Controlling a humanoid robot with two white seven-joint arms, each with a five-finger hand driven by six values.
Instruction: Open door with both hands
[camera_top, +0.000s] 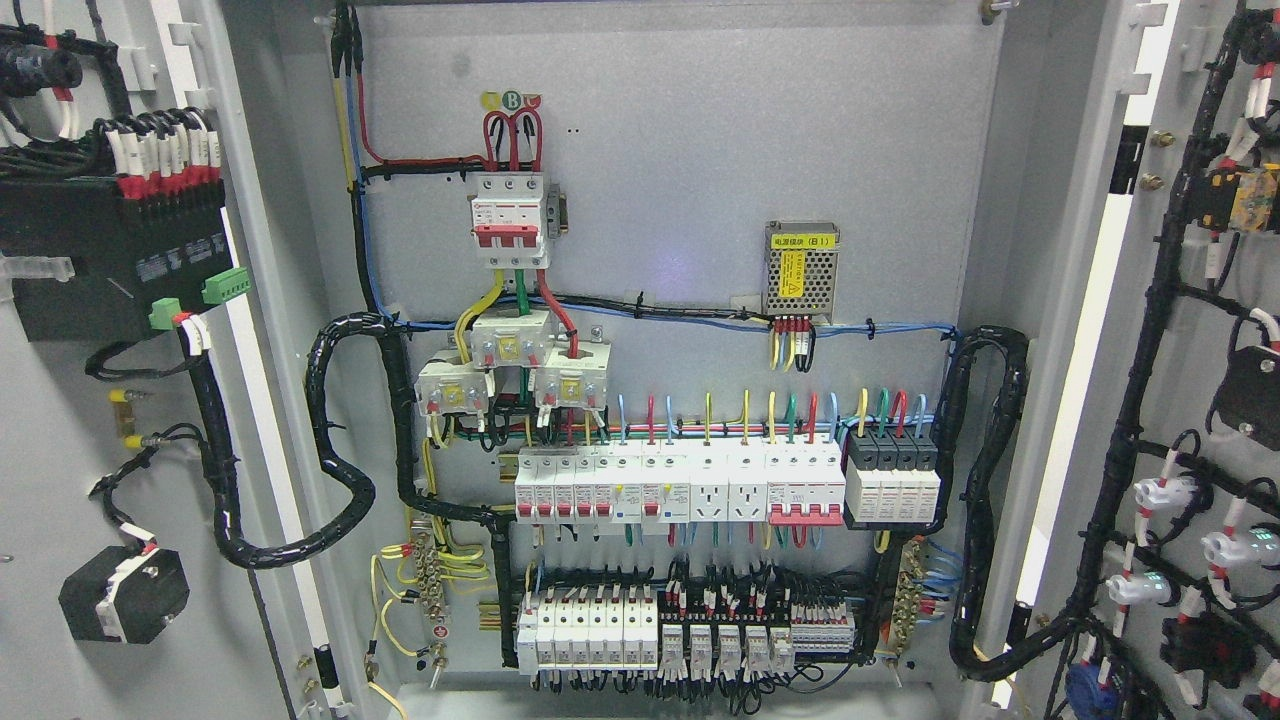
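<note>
**Cabinet stands open, both doors swung wide**

The left door (60, 420) is swung out to the picture's left, its inner face toward the camera. The right door (1200, 330) is swung out to the right in the same way. Neither robot hand shows in the head view, so how far their fingers are open cannot be told, nor whether they hold anything.

On the left door's inner face sits a black module (110, 250) with a row of white-sleeved wires along its top and two green plugs at its lower right edge. Below it is a black switch back (125, 595). A black loom (215, 440) runs from the module down and into the cabinet. The right door carries a black harness (1140, 380) running down its face, with white lamp backs (1165, 492) branching off it.

Between the doors lies the grey backplate (700, 150). High on it is a red-and-white main breaker (510, 220) fed by red wires from above. To its right, well apart, is a perforated metal power supply (801, 270) with a yellow label. Three white transformers (510, 365) cluster just below the breaker. Under them runs a breaker row (680, 490), with a black-topped surge unit (892, 480) at its right end. Nearest the cabinet floor is a terminal row (690, 630).
</note>
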